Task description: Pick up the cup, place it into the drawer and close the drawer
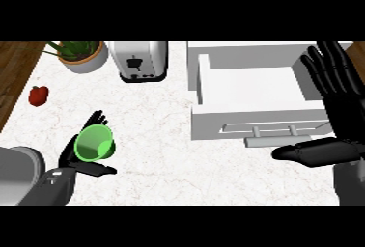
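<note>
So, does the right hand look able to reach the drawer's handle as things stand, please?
Probably yes: the open right hand sits beside the handle, thumb nearly at it, nothing between them.

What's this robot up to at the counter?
Its left hand is still open at a green cup at the left side of the counter. The white drawer stands open to the right, the cup not yet in it. The right hand rests open beside the drawer, fingers up.
</note>
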